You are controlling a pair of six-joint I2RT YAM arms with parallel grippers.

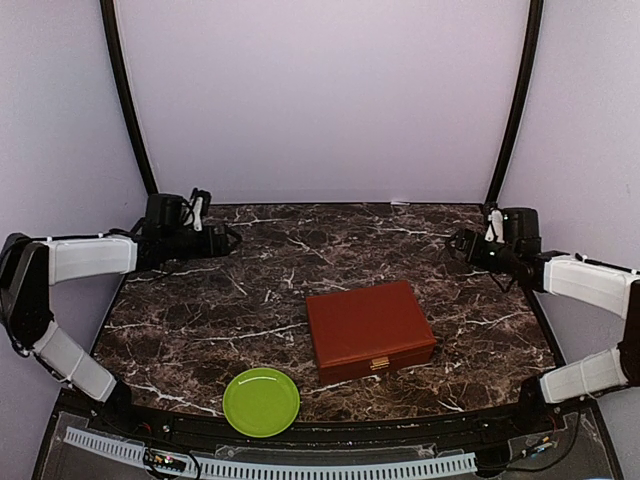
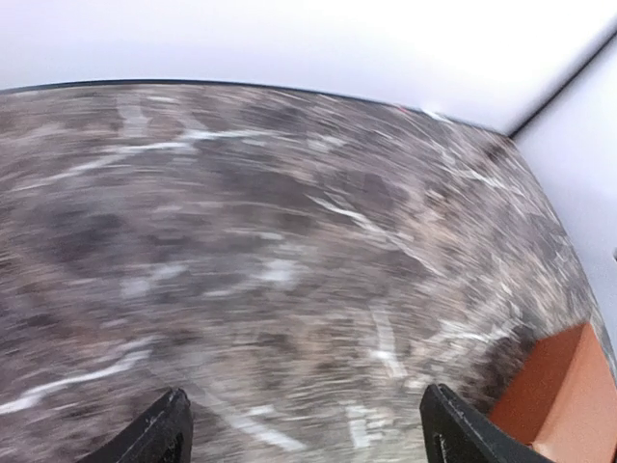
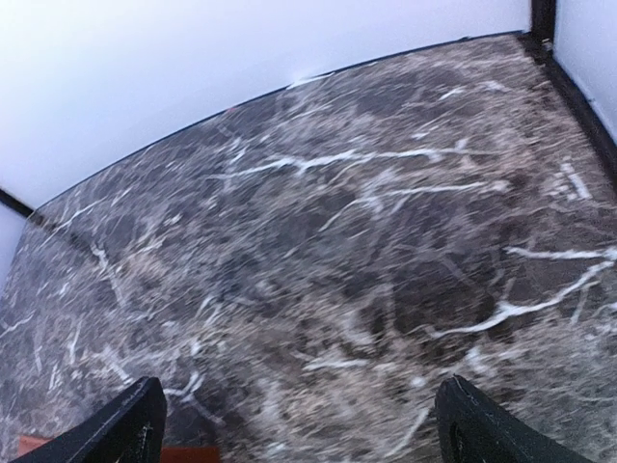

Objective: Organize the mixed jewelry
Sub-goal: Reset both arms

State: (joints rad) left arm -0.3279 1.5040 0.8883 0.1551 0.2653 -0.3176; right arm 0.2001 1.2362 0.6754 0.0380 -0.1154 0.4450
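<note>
Closest to the wrist lenses, the black fingertips of the left gripper (image 2: pixel 307 424) and of the right gripper (image 3: pixel 304 415) were seen spread wide apart, with nothing between them but the dark brown, white-veined marble table (image 1: pixel 250 300).

No mixed jewelry could be found in any view. The round lime-green plate (image 1: pixel 261 401) at the near edge was bare, and the flat reddish-brown rectangular box (image 1: pixel 368 330) beside it was shut, its small gold clasp (image 1: pixel 379 363) facing that edge. It was judged likely that the pieces were kept inside that box, though this could not be confirmed.

Such pieces would be expected to be very light and hard, the thin chains limp and prone to tangling, the small ring or stud bits smooth and apt to slip out of a grip or roll on the polished stone. A pinch at the very fingertips would be called for, with a chain taken where it bunches and not at one end. The lid would probably have to be raised at the clasp side first.

Both arms, held back near the far corners and well apart from the box, were shown only from above. The spread of the fingers was settled by the wrist views, which were blurred and caught only a corner of the box.
</note>
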